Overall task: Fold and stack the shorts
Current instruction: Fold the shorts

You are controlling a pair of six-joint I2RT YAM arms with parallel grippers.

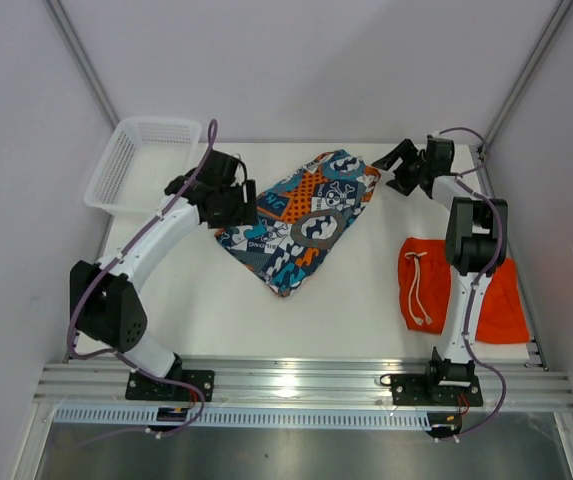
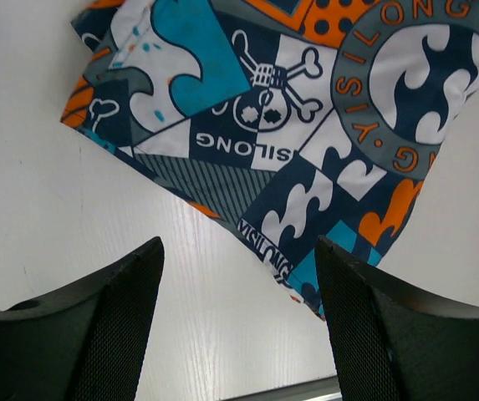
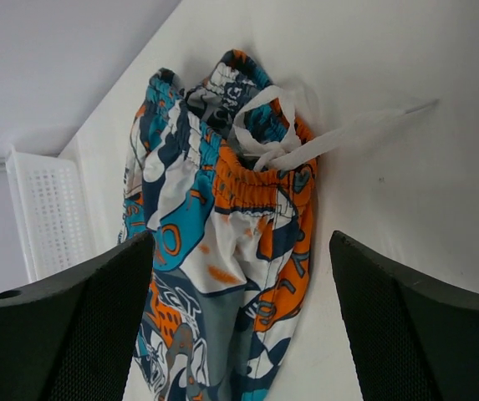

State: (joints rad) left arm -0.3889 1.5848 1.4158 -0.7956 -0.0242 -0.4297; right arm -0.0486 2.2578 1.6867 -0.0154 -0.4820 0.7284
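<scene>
Here, the printed shorts [image 1: 301, 220] lie apparently folded lengthwise mid-counter [image 1: 226, 310]. The left hand [image 2: 237, 251] and right hand [image 3: 241, 242] flank them, fingers apart and empty, seemingly poised for another fold. The orange shorts [image 1: 444, 290] sit unstacked beneath the right arm.

The white table [image 1: 216, 310] carries printed shorts [image 1: 301, 220], orange shorts [image 1: 424, 280] (drawstring showing) and basket [image 1: 116, 180].

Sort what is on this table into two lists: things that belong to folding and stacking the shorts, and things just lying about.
Belong to the job:
printed shorts
orange shorts

Just lying about:
white mesh basket
</scene>
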